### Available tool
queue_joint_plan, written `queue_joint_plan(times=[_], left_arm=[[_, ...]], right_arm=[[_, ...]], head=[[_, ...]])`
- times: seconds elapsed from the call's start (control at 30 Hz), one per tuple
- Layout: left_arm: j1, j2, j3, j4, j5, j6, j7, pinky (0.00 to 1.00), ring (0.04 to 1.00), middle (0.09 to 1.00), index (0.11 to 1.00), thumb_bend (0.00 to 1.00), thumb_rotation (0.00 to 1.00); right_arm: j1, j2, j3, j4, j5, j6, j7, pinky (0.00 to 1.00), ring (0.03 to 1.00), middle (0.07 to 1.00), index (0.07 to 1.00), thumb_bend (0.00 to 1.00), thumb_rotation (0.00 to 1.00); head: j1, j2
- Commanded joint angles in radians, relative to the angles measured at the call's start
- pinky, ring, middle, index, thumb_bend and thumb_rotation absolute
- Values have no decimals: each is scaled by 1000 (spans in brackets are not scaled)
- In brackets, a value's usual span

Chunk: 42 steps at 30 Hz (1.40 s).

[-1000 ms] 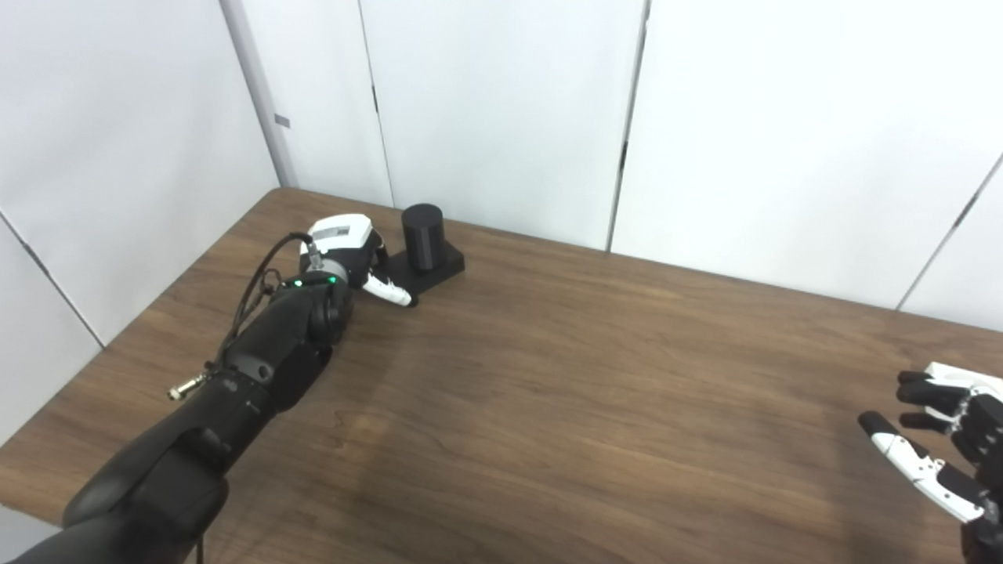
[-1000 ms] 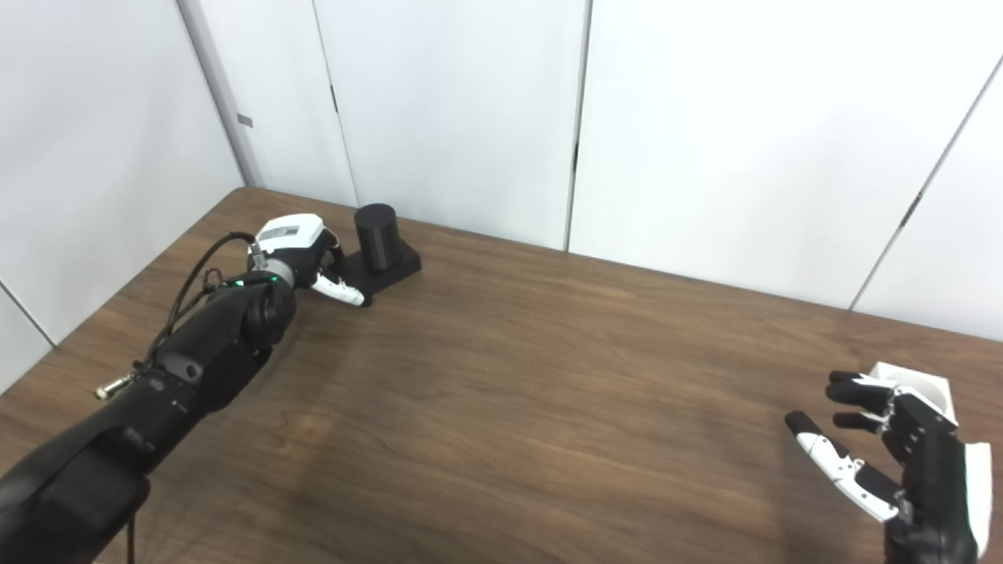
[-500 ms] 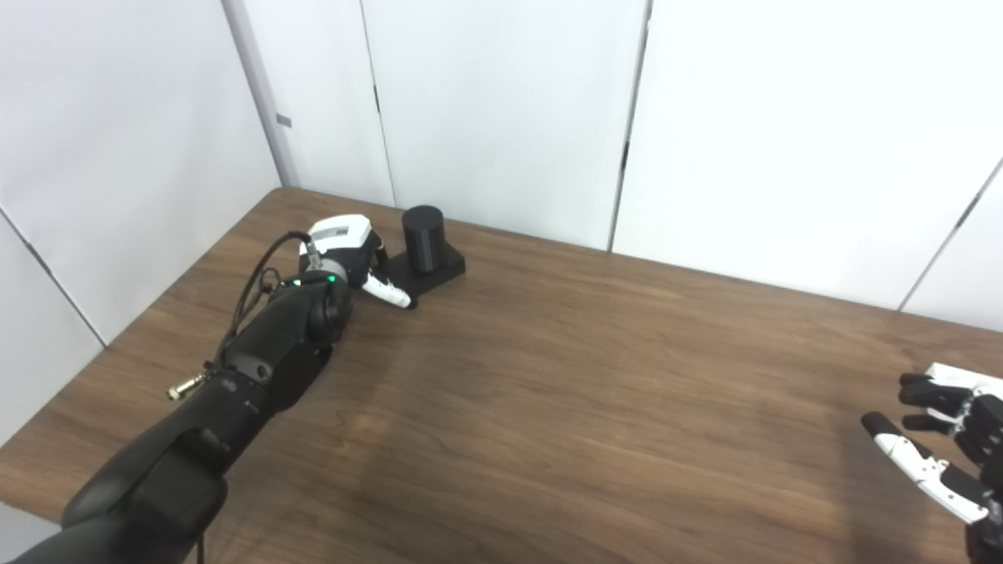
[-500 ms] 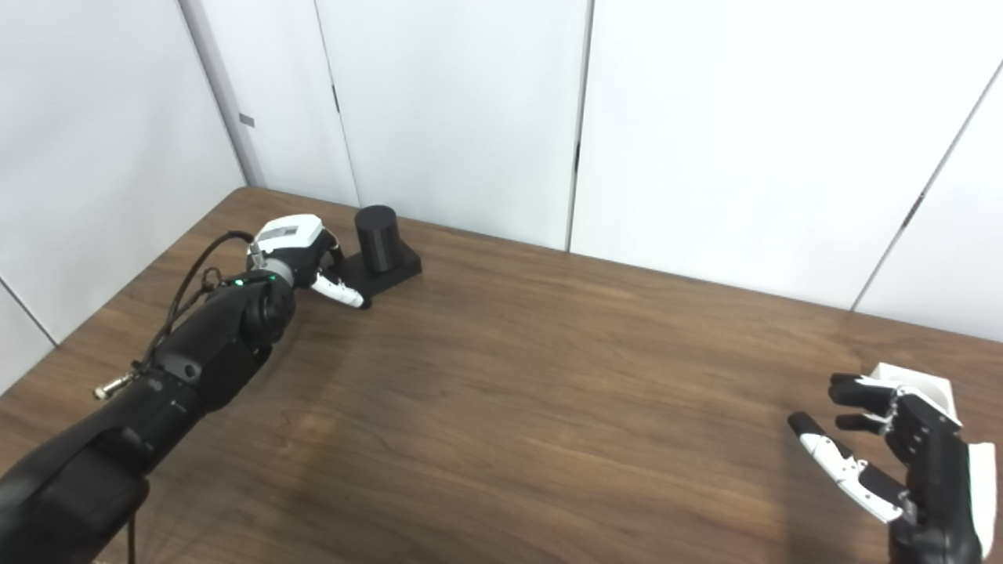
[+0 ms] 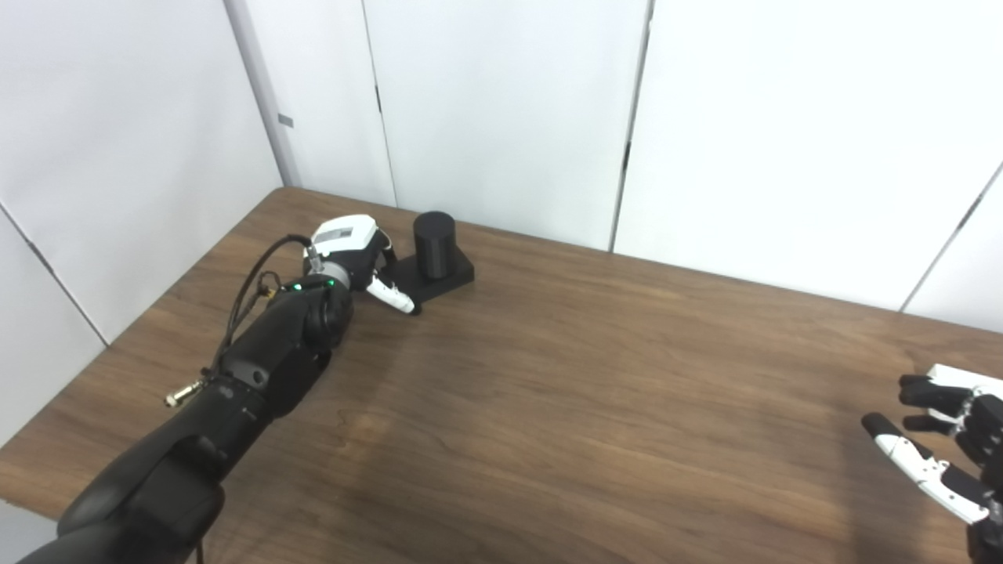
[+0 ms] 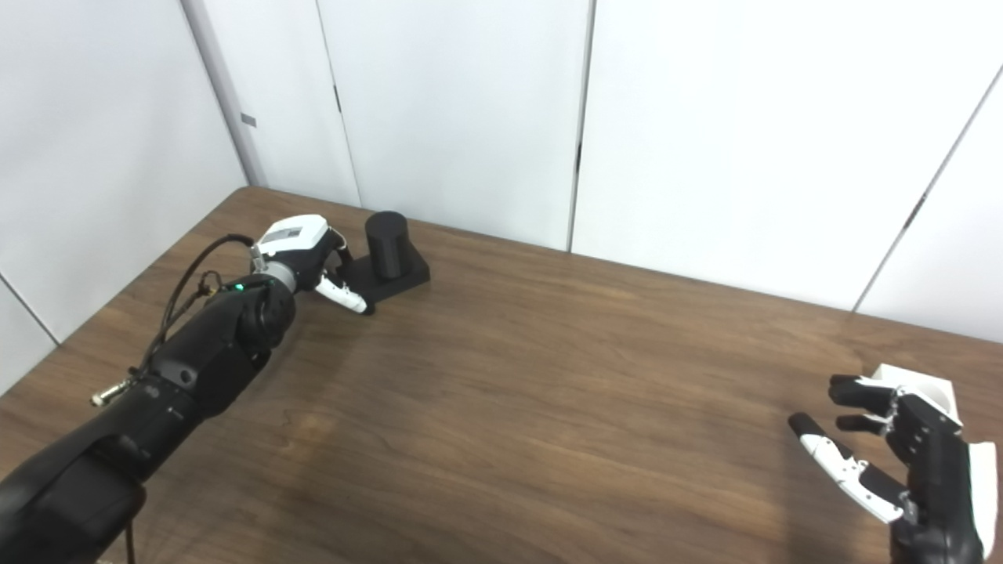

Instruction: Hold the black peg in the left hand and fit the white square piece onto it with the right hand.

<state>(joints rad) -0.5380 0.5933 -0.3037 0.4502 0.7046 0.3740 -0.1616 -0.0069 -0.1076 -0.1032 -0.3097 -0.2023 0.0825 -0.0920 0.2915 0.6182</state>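
Brown wood-grain table (image 5: 548, 407) fills lower and middle frame, far edge running diagonally from upper left down to the right. Behind it, white wall panels (image 5: 501, 102) across the top, split by thin dark vertical seams. Grey vertical strip (image 5: 258, 86) at upper left, small grey tab (image 5: 285, 121) just beside it.

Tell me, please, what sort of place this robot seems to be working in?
Probably a lab or test room: a bare wooden table against plain white wall panels, holding only a black peg and a white piece.
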Motion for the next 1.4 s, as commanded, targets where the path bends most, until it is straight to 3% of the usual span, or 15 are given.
queue_joint_plan(times=[0.0, 0.6, 0.9, 1.37], left_arm=[[-7, -3, -9, -23, 0, -21, -3, 990, 947, 856, 484, 524, 60], [33, -43, -30, -140, -18, -107, -30, 999, 946, 882, 483, 524, 56], [69, -66, -63, -230, -28, -201, -53, 980, 936, 852, 481, 524, 54], [107, -85, -124, -374, -28, -288, -150, 954, 951, 874, 483, 524, 60]], right_arm=[[-30, -1, -3, -40, 4, -27, -5, 509, 623, 633, 490, 492, 115], [-30, 6, -3, -47, 5, -9, 0, 543, 653, 644, 490, 492, 116], [-32, 9, -1, -43, -8, -12, -5, 512, 631, 643, 490, 493, 117], [-36, 12, -3, 23, -12, -81, -20, 544, 638, 644, 491, 494, 118]], head=[[1, 1], [-8, 2], [-27, 7], [-108, 23]])
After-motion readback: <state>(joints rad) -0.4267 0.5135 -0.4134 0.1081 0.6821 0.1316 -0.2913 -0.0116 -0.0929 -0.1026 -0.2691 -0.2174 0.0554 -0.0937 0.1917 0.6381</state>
